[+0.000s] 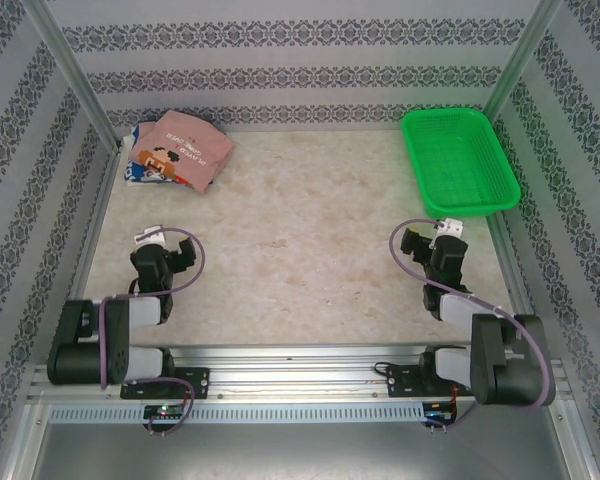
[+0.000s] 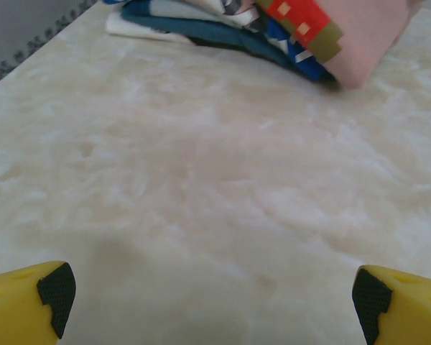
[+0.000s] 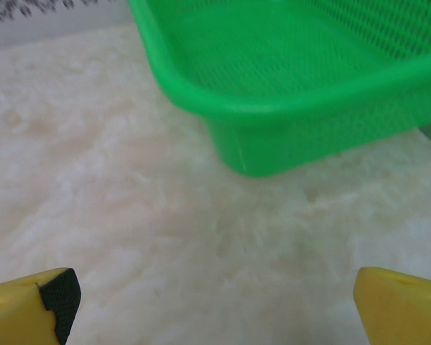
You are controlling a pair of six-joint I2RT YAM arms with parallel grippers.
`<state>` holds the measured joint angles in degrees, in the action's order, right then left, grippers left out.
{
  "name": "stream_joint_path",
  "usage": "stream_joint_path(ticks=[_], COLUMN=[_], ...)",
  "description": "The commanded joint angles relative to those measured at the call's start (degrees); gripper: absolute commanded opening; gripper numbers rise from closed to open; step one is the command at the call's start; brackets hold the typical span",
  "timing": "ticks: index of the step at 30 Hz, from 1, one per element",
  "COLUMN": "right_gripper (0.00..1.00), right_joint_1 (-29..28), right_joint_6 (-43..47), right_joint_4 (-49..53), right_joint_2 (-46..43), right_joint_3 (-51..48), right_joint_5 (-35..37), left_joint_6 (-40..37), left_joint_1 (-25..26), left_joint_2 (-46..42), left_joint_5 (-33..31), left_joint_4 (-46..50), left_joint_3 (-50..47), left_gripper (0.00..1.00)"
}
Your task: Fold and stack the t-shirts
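Note:
A folded dusty pink t-shirt (image 1: 188, 148) lies on top of a folded blue one (image 1: 140, 172) at the table's far left corner. In the left wrist view the pink shirt (image 2: 363, 36) rests over the blue shirt's (image 2: 201, 29) folded layers at the top. My left gripper (image 1: 163, 243) is open over bare table well short of the stack, its yellow fingertips (image 2: 29, 295) wide apart with nothing between them. Near the right side my right gripper (image 1: 438, 235) is open too, its fingertips (image 3: 36, 302) spread over bare table.
A green mesh basket (image 1: 500, 185) with nothing in it stands at the far right; its near corner (image 3: 273, 144) lies just ahead of my right gripper. The marble-look tabletop (image 1: 300, 250) is bounded by patterned walls and metal posts.

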<state>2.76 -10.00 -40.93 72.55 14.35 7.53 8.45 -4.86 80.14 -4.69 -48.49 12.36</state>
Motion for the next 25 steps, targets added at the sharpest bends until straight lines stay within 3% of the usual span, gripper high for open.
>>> stream_joint_path(ticks=[1,2,5,8,10,12,16,25], right_gripper=[0.98,0.98,0.98,0.98,0.98,0.98,0.98,0.98], right_joint_1=[-0.9,-1.3,-2.8,-4.5,-4.5,-4.6,-5.8,-4.6], right_joint_6=[2.7,3.3,4.8,6.2,6.3,6.3,7.1,6.5], right_joint_4=[-18.2,-21.4,-21.8,-9.7,-15.4,-10.8,-11.7,-12.2], right_joint_2=[6.7,9.7,15.2,13.4,15.1,13.4,13.7,13.7], right_joint_3=[-1.2,-1.0,1.9,7.5,6.0,6.8,6.7,6.5], right_joint_5=[0.5,-0.1,1.0,3.1,3.3,3.3,5.4,3.1], left_joint_6=[-3.8,-3.9,-4.0,-5.5,-5.6,-5.6,-5.6,-5.6], left_joint_1=[0.9,1.1,1.1,1.4,1.6,1.7,1.8,1.8], left_joint_2=[10.5,13.0,9.3,10.1,10.9,10.4,10.6,10.6], left_joint_5=[5.4,5.1,6.3,8.8,8.3,7.9,7.8,8.0], left_joint_4=[-22.4,-25.7,-11.6,-6.2,-7.9,-5.6,-6.6,-7.2], left_joint_3=[0.8,0.9,4.9,8.8,8.6,9.2,8.9,8.6], left_gripper=[1.0,1.0,1.0,1.0,1.0,1.0,1.0,1.0])
